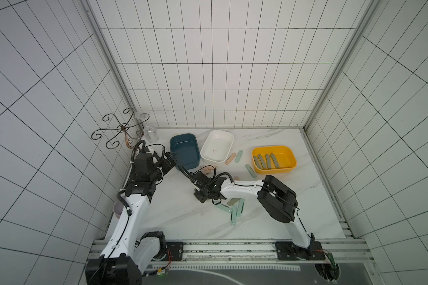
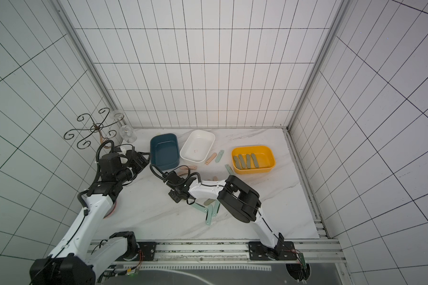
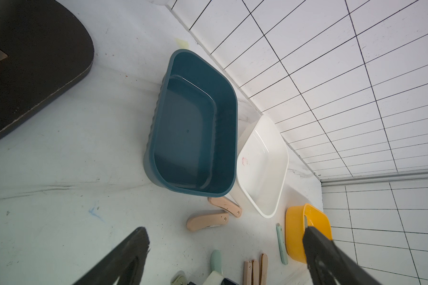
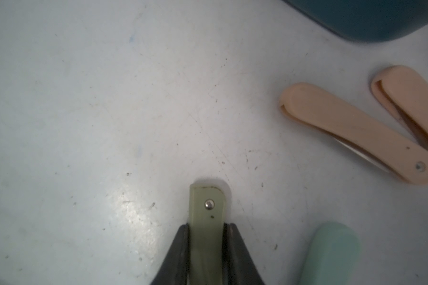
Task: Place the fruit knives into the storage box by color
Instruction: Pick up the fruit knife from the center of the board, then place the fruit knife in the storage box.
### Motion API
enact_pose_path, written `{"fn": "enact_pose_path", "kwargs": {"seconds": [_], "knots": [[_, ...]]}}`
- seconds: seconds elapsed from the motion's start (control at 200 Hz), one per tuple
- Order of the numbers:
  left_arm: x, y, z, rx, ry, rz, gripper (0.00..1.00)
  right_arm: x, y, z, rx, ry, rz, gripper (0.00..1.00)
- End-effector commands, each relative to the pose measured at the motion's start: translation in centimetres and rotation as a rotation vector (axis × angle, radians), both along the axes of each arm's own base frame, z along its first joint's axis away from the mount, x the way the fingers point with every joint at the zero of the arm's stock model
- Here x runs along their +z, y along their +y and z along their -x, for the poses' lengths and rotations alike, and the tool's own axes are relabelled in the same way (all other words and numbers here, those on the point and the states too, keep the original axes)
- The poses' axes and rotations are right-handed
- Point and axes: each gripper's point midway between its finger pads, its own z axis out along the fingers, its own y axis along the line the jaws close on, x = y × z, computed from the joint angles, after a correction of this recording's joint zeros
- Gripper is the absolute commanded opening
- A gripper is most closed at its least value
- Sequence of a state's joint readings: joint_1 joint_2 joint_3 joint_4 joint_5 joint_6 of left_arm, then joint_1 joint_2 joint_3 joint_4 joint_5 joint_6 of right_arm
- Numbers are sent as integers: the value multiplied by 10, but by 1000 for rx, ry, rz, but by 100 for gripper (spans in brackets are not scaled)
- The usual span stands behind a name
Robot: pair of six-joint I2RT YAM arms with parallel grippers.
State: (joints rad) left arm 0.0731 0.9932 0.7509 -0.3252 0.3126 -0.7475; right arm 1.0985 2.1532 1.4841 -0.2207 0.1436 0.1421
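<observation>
Olive-grey fruit knife (image 4: 205, 212): it was pinched by its long edges in the right pincer (image 4: 206, 228), near the blue box (image 4: 371, 17), on that box's side toward the arm bases.
Long axis: it ran in line with the pincer's fingers, with the flat face toward the wrist camera and the rivet end jutting past the fingertips.
Peach knives (image 4: 356, 133): two lay between the held knife and the blue box, forming a narrow V with their rivet ends together.
Mint knife (image 4: 331, 254): it lay just beside the held knife, on the same side as the peach knives.
Grey knives (image 1: 266, 161): four lay side by side in the yellow box (image 1: 273, 170), well apart from the blue box and beyond the white box (image 1: 219, 130).
Hidden: the held knife's other end was covered by the fingers and cut off at the frame edge. In both top views the right wrist covered it. Whether the knife was clear of the bench (image 4: 109, 123) could not be told.
Right arm: the elbow was bent, the forearm low across the bench toward the blue box, the wrist tipped down.
Left pincer (image 3: 225, 232): it was spread wide and empty, just beside the blue box, with the arm reached forward.
</observation>
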Motion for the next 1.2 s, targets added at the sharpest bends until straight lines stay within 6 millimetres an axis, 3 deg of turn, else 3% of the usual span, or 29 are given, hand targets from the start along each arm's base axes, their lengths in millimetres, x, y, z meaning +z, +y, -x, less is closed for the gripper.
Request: {"fn": "enact_pose_path", "kwargs": {"seconds": [0.0, 0.32, 0.555, 0.78, 1.0, 1.195], "knots": [[18, 1, -4, 9, -51, 7, 97, 31, 10, -6, -11, -27, -51, 19], [24, 0, -8, 4, -66, 17, 97, 80, -8, -30, -93, -61, -160, 18], [29, -3, -10, -9, -77, 28, 97, 109, -51, -64, -196, -98, -198, 18], [40, -22, -12, -82, -98, 53, 97, 137, -133, -116, -361, -156, -217, 17], [64, -80, -15, -229, -150, -15, 97, 155, -233, -159, -547, -219, -217, 18], [71, -128, -15, -343, -162, -47, 97, 159, -322, -186, -694, -280, -179, 18]]}}
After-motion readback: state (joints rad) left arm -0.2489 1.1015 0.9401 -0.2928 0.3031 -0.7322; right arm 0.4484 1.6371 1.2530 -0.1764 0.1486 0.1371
